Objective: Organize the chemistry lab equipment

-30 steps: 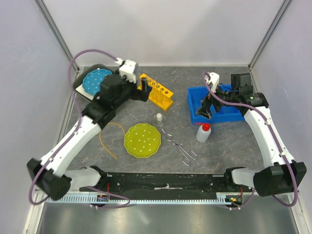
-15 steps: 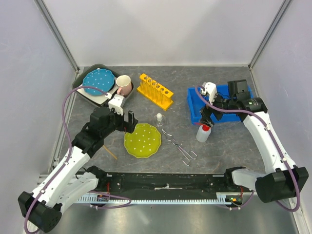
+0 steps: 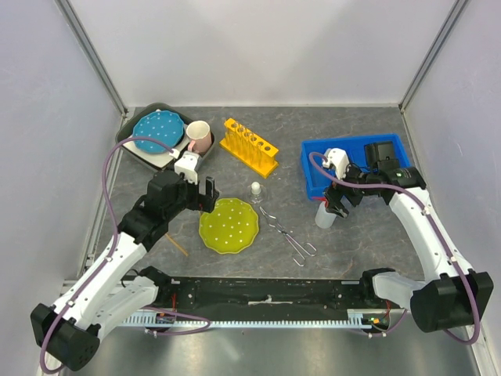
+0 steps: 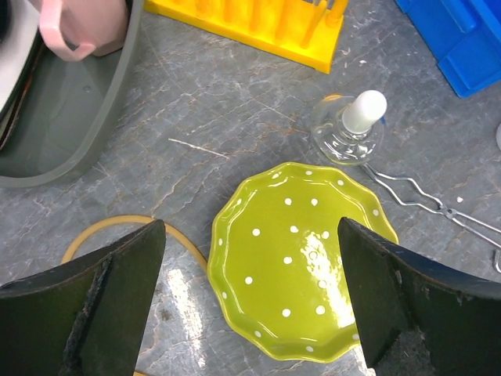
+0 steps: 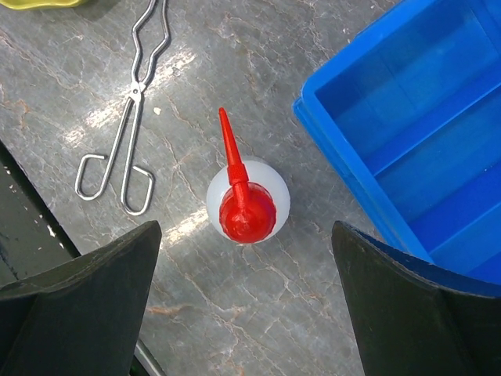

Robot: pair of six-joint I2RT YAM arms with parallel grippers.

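The yellow test-tube rack (image 3: 249,146) (image 4: 250,23) stands at the back centre with thin tubes in its holes. In front of it sits the small clear white-capped flask (image 3: 255,190) (image 4: 348,129), and the metal tongs (image 3: 286,233) (image 5: 125,141) lie right of the flask. The white red-capped squeeze bottle (image 3: 325,215) (image 5: 249,200) stands upright beside the blue bin. My right gripper (image 3: 338,202) (image 5: 246,305) hangs open just above the bottle and holds nothing. My left gripper (image 3: 205,196) (image 4: 250,313) is open and empty over the left part of the yellow-green plate (image 3: 228,225) (image 4: 297,258).
A grey tray (image 3: 129,149) (image 4: 86,133) at the back left holds a blue dotted plate (image 3: 156,129) and a pink mug (image 3: 198,136) (image 4: 78,27). The blue bin (image 3: 309,168) (image 5: 423,133) stands at the right. A tan rubber loop (image 4: 117,227) lies left of the plate.
My left arm drew back from the tray and rack to above the yellow-green plate, uncovering the pink mug. My right gripper moved from over the blue bin to above the squeeze bottle.
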